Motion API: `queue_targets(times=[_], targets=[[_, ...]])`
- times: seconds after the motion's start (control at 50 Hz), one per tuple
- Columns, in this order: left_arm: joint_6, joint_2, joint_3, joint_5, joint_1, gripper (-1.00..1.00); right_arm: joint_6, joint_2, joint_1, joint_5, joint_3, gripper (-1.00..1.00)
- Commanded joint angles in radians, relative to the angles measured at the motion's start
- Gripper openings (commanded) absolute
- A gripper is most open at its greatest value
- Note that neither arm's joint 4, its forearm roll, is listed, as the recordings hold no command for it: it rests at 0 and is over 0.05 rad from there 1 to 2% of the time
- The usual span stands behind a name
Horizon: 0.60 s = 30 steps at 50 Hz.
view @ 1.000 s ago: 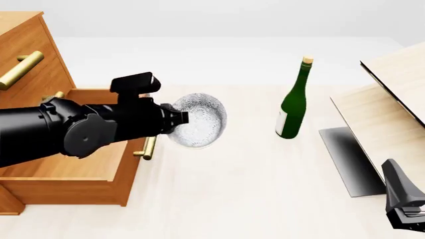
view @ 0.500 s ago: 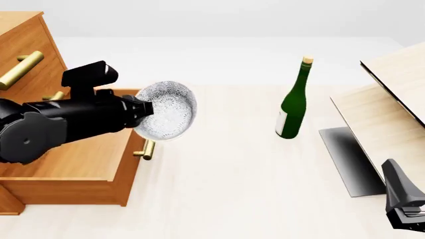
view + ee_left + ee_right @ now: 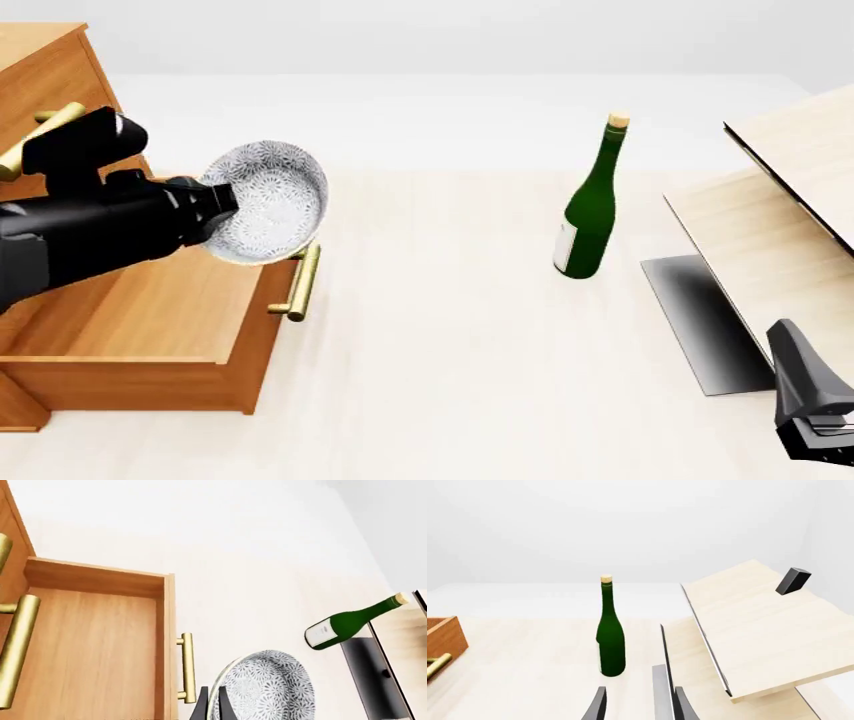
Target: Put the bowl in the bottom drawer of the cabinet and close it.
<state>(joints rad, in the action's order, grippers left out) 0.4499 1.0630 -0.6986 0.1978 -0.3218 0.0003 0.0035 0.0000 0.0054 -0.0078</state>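
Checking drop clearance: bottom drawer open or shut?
Open. The bottom drawer is pulled out from the cabinet, its bare wooden floor visible.

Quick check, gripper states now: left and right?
Left gripper: closed on the rim of the bowl, held over the open bottom drawer.
Right gripper: open, holding nothing.

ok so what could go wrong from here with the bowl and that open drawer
1. The left end effector pinches only the rim of the bowl, which is tipped on its side, so it could slip or swing out of the grip.
2. The bowl hangs above the front panel and brass handle of the bottom drawer, not yet over the inside. Lowering now could knock the panel or drop the bowl onto the table.
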Motion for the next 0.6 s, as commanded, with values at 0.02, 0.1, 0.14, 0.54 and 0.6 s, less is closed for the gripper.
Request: queue_targets(times=[0.02, 0.1, 0.14, 0.54, 0.6], targets=[[-0.004, -0.101, 0.067, 0.008, 0.115, -1.0, 0.0, 0.0, 0.0, 0.0, 0.0, 1.0], [-0.002, -0.108, 0.073, 0.008, 0.148, -1.0, 0.0, 0.0, 0.0, 0.0, 0.0, 1.0], [-0.005, -0.11, 0.076, 0.006, 0.161, -1.0, 0.0, 0.0, 0.0, 0.0, 0.0, 1.0], [-0.05, -0.079, 0.092, -0.021, 0.3, -1.0, 0.0, 0.0, 0.0, 0.0, 0.0, 1.0], [-0.054, -0.071, 0.095, -0.026, 0.319, -1.0, 0.0, 0.0, 0.0, 0.0, 0.0, 1.0]])
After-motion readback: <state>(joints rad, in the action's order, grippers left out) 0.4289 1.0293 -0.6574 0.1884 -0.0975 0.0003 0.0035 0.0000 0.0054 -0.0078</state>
